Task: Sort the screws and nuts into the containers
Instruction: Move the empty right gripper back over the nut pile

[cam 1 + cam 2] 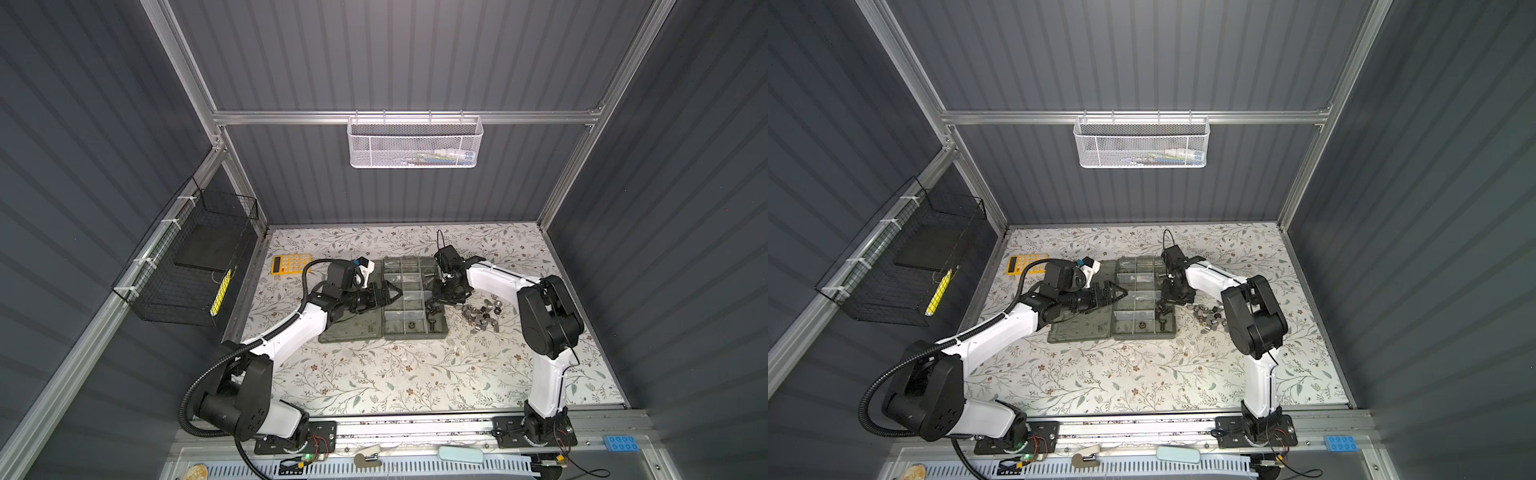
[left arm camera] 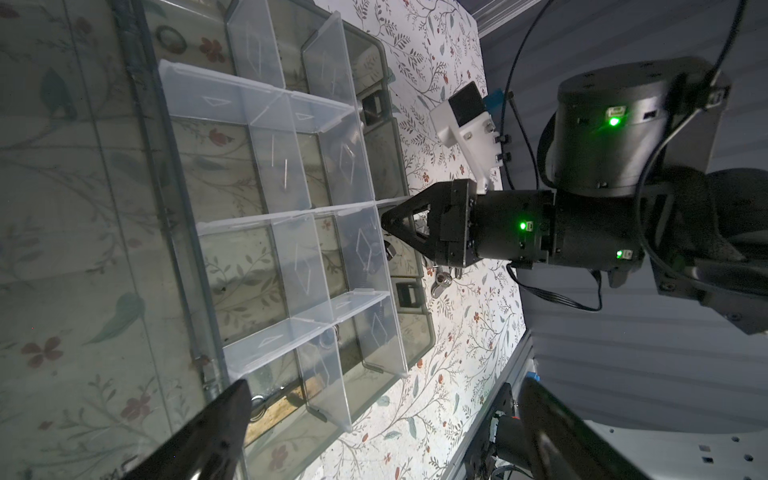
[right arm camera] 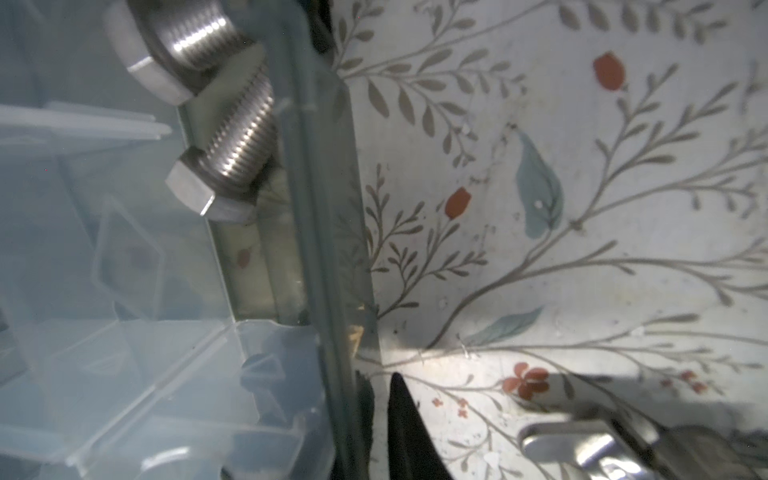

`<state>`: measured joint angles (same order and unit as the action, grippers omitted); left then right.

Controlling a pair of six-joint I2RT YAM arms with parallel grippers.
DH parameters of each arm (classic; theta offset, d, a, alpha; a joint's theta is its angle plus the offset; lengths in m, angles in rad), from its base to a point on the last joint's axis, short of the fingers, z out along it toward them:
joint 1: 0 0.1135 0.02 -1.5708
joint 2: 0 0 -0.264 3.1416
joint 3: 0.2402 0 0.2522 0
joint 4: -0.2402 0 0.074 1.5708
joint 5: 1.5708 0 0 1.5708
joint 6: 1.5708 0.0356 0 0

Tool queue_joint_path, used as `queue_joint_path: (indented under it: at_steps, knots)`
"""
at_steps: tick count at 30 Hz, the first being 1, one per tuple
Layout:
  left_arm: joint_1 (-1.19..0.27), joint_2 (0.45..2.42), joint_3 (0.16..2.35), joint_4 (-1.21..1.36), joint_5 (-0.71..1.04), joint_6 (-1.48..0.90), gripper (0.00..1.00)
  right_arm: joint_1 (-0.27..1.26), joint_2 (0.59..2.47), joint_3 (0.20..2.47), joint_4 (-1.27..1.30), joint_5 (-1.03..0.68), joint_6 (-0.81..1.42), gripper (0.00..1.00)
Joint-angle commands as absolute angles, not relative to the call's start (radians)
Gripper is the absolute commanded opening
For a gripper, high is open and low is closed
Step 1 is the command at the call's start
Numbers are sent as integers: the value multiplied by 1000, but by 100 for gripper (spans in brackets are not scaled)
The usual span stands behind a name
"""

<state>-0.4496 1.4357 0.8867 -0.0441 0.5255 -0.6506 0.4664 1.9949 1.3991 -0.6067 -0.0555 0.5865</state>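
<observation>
right gripper [image 2: 385,220] closed just outside the containers [image 2: 291,212], silver screws [image 3: 232,137] inside.

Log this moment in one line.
left pincer: open, over grey-green plastic organizer case | right pincer: shut, at case's right edge | silver metal nuts: piled beside case

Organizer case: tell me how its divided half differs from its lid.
The divided half has clear dividers; the lid is one flat panel. The divided half holds a few screws and nuts; the lid shows none. Both are translucent grey-green, lying open side by side.
</observation>
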Motion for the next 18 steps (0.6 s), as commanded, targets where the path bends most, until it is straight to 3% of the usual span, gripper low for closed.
queue_joint_path:
  at_steps: [1, 18]
  knots:
    - [-442, 1427, 875, -35, 548, -658, 100, 450, 2020, 1430, -599, -20, 605, 16]
    - [-442, 1428, 881, -33, 551, -661, 100, 398, 2068, 1504, -589, -57, 618, 15]
